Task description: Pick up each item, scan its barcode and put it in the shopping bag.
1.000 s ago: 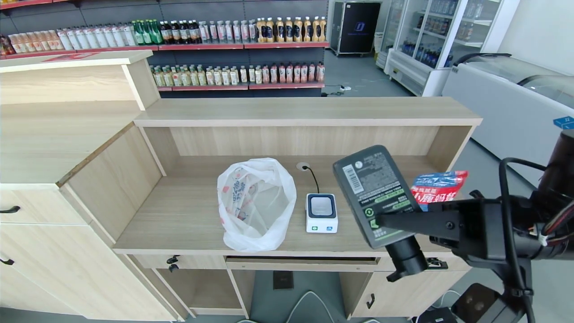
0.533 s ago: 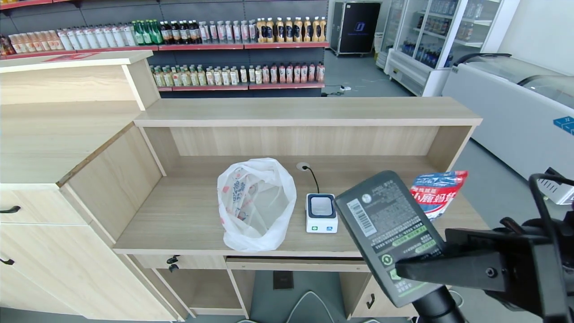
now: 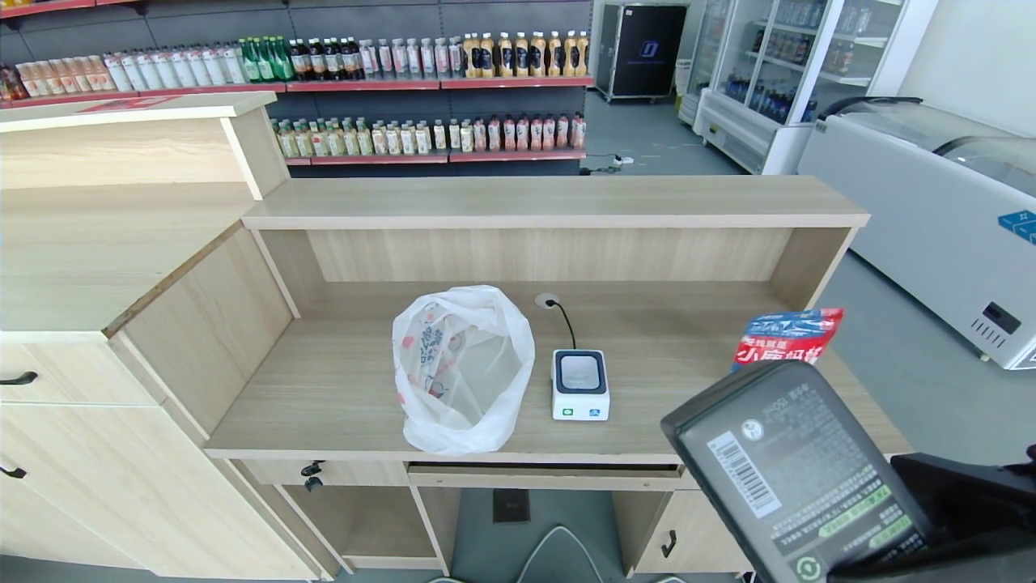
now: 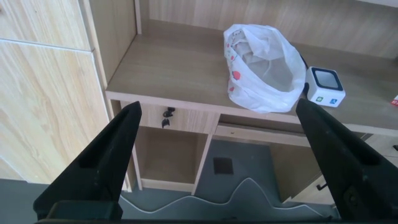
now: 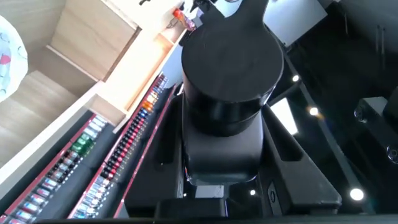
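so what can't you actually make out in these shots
Head view: snack packet, lower part hidden behind the dark bottle.
Head view: dark bottle, lower end cut off by the bottom edge.
Head and left wrist views: shopping bag, bottom hidden by its own crumpled plastic.
Head view: scanner, screen marks too small to read.

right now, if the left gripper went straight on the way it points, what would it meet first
Probably the front edge of the light wooden counter, just beside the white plastic shopping bag; nothing lies between it and the open left gripper, though depth is unclear.
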Robot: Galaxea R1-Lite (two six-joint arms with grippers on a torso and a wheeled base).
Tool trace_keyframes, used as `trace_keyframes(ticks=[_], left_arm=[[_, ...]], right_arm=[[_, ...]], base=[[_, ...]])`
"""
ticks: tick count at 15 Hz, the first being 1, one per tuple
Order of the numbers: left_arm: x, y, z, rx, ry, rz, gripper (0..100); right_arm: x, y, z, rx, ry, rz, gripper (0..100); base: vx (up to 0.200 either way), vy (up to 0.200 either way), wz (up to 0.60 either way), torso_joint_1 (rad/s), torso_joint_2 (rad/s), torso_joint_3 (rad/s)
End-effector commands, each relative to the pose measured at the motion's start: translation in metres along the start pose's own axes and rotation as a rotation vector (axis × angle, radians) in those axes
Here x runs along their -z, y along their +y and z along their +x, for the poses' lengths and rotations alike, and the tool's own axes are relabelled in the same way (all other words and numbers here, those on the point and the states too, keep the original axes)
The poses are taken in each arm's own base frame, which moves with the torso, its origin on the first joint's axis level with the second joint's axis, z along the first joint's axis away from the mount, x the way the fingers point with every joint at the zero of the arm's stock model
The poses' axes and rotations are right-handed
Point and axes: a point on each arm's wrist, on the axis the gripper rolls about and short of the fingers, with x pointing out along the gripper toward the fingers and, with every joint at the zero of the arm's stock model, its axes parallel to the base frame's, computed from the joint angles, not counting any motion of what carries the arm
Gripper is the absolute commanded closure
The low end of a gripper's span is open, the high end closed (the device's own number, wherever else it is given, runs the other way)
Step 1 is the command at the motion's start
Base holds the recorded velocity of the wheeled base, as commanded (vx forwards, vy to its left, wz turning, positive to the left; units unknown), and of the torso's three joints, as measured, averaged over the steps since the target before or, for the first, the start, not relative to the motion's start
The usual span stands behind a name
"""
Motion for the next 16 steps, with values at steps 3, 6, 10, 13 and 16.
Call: trace_keyframes(ticks=[3, 6, 10, 13, 16], left_arm=[[0.0, 0.0, 0.0, -0.001, -0.001, -0.001, 0], [0.0, 0.0, 0.0, -0.001, -0.001, -0.001, 0], [0.0, 0.0, 0.0, -0.001, -0.001, -0.001, 0], [0.0, 0.0, 0.0, -0.001, -0.001, -0.001, 0], [0.0, 0.0, 0.0, -0.001, -0.001, -0.001, 0]], right_arm=[[0.0006, -0.0023, -0.0011, 0.003, 0.003, -0.006, 100], [-0.0006, -0.0049, -0.0036, 0.001, 0.007, -0.006, 100], [-0.0028, -0.0063, -0.005, -0.002, 0.0, 0.004, 100], [-0.0064, -0.0086, -0.0074, -0.005, -0.01, 0.014, 100], [-0.0069, -0.0089, -0.0076, 0.004, -0.014, 0.011, 100]], base=[[0.0, 0.0, 0.0, 0.0, 0.0, 0.0], [0.0, 0.0, 0.0, 0.0, 0.0, 0.0], [0.0, 0.0, 0.0, 0.0, 0.0, 0.0], [0.0, 0.0, 0.0, 0.0, 0.0, 0.0], [0.0, 0.0, 0.0, 0.0, 0.0, 0.0]])
